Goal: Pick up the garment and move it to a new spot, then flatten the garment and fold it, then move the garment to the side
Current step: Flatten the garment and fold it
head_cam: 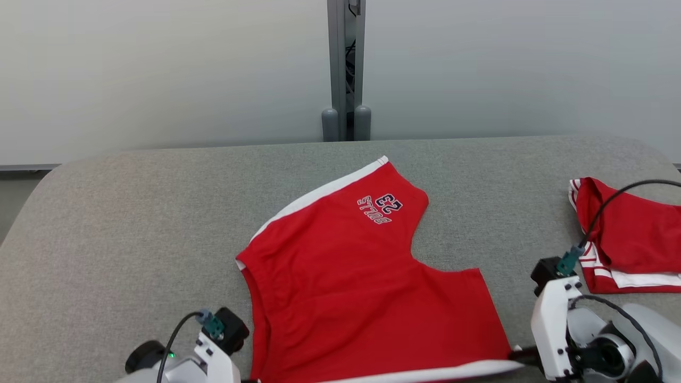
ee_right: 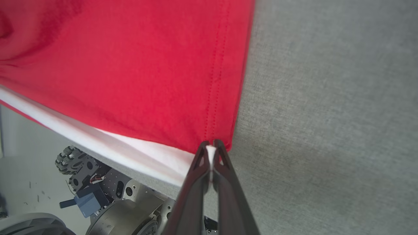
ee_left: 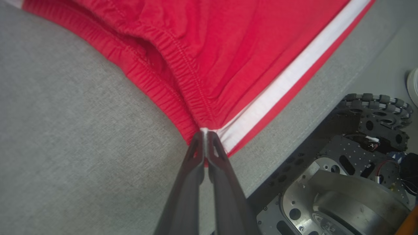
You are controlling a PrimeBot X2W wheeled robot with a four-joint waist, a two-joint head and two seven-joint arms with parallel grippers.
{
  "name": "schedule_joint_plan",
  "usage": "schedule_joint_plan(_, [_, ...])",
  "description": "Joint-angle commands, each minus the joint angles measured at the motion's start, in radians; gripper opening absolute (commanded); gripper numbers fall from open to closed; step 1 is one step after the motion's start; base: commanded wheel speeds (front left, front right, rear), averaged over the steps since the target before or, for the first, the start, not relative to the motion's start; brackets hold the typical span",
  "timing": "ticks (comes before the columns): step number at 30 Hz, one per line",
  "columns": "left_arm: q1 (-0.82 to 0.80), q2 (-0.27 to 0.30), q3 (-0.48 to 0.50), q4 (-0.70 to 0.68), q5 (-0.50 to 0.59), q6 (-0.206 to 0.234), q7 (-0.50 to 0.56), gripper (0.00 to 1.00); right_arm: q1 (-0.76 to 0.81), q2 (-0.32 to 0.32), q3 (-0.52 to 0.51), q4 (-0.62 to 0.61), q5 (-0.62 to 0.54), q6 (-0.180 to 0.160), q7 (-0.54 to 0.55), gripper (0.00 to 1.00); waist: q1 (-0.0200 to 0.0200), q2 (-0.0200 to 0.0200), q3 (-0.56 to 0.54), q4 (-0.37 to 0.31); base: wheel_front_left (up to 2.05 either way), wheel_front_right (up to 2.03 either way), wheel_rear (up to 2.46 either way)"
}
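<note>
Both pairs of jaws are pressed fully together on cloth: the left gripper [ee_left: 205, 132] pinches the red shorts [head_cam: 362, 266] at the near corner where the elastic waistband [ee_left: 153, 75] meets the white side stripe [ee_left: 294, 75], and the right gripper [ee_right: 211, 146] pinches the near corner of the leg hem [ee_right: 225, 81] on the same stripe. The shorts lie spread on the grey padded table [head_cam: 133, 213], their near edge at the table's front edge; a second red garment [head_cam: 633, 244] lies apart at the right. This looks like the flattening or the first fold. To do it well, I judge that the two grippers should travel together at equal height, with the stripe edge taut between them but the elastic not stretched. They should lay that edge onto the far stripe so the edges line up, and ease down before release so no wrinkle is trapped by the bunched waistband
</note>
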Motion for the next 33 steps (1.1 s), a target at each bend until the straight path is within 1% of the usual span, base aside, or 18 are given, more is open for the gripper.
schedule_joint_plan(1, [0.037, 0.034, 0.002, -0.043, -0.017, 0.019, 0.015, 0.0, 0.039, -0.029, -0.012, -0.018, 0.006, 0.0, 0.027, 0.0, 0.0, -0.0001, 0.0, 0.002, 0.0, 0.0, 0.0])
schedule_joint_plan(5, [0.069, 0.073, 0.002, -0.143, -0.038, 0.031, 0.042, 0.0, 0.084, -0.05, -0.04, -0.079, 0.012, 0.0, 0.067, 0.0, 0.0, -0.0001, 0.002, 0.004, 0.0, 0.0, 0.0])
schedule_joint_plan(7, [0.074, 0.08, 0.001, -0.162, -0.038, 0.033, 0.047, 0.0, 0.092, -0.055, -0.047, -0.09, 0.008, 0.0, 0.075, 0.0, 0.0, -0.0001, 0.003, 0.005, 0.0, 0.0, 0.0])
schedule_joint_plan(10, [0.08, 0.099, 0.002, -0.207, -0.046, 0.051, 0.054, 0.0, 0.11, -0.058, -0.075, -0.117, -0.011, 0.0, 0.09, 0.0, 0.0, -0.0001, 0.006, 0.01, 0.0, 0.0, 0.0])
schedule_joint_plan(12, [0.084, 0.103, 0.01, -0.229, -0.057, 0.06, 0.056, 0.0, 0.116, -0.052, -0.101, -0.131, -0.023, 0.0, 0.094, 0.0, 0.0, -0.0001, 0.01, 0.013, 0.0, 0.0, 0.0])
schedule_joint_plan(15, [0.093, 0.099, 0.04, -0.257, -0.106, 0.072, 0.049, 0.0, 0.129, -0.039, -0.14, -0.156, -0.039, 0.0, 0.089, 0.0, 0.0, -0.0001, 0.021, 0.019, 0.0, 0.0, 0.0])
schedule_joint_plan(20, [0.103, 0.105, 0.117, -0.291, -0.232, 0.085, 0.034, 0.0, 0.125, -0.025, -0.221, -0.197, -0.066, 0.0, 0.074, 0.0, 0.0, -0.0001, 0.036, 0.031, 0.0, 0.0, 0.0])
schedule_joint_plan(25, [0.119, 0.114, 0.202, -0.315, -0.382, 0.083, 0.024, 0.0, 0.107, -0.008, -0.304, -0.229, -0.101, 0.0, 0.07, 0.0, 0.0, -0.0001, 0.053, 0.046, 0.0, 0.0, 0.0])
schedule_joint_plan(29, [0.133, 0.107, 0.274, -0.325, -0.504, 0.095, 0.014, 0.0, 0.092, 0.007, -0.366, -0.249, -0.126, 0.0, 0.063, 0.0, 0.0, -0.0001, 0.069, 0.06, 0.0, 0.0, 0.0])
schedule_joint_plan(33, [0.142, 0.086, 0.342, -0.314, -0.614, 0.114, -0.008, 0.0, 0.064, 0.031, -0.42, -0.263, -0.157, 0.0, 0.05, 0.0, 0.0, -0.0001, 0.088, 0.074, 0.0, 0.0, 0.0])
